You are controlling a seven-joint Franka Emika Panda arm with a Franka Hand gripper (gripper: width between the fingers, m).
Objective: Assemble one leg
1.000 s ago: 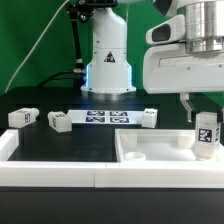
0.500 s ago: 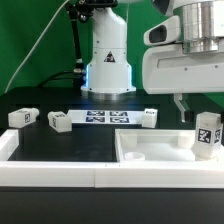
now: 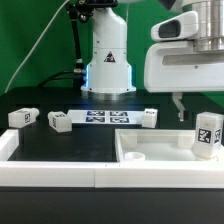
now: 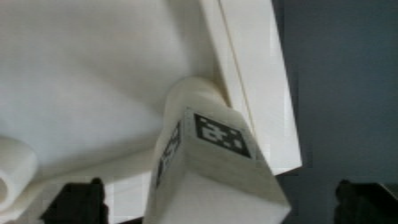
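One leg point(image 3: 207, 134) stands upright in the near corner of the large white panel point(image 3: 150, 152), at the exterior view's right, its marker tag facing the camera. My gripper point(image 3: 203, 108) is open and hovers just above it, touching nothing. One dark finger point(image 3: 180, 108) hangs beside the leg's top. In the wrist view the leg point(image 4: 214, 150) sits between my fingertips point(image 4: 80, 200), with clear gaps on both sides, next to the panel's raised rim point(image 4: 249, 70).
Three more legs lie on the black table: two at the exterior view's left point(image 3: 21, 117) point(image 3: 60, 122), one near the middle point(image 3: 149, 118). The marker board point(image 3: 105, 117) lies behind them. The robot base point(image 3: 107, 60) stands at the back. A white ledge point(image 3: 50, 175) borders the front.
My gripper has opened while staying in place. The leg stays standing in the panel corner.
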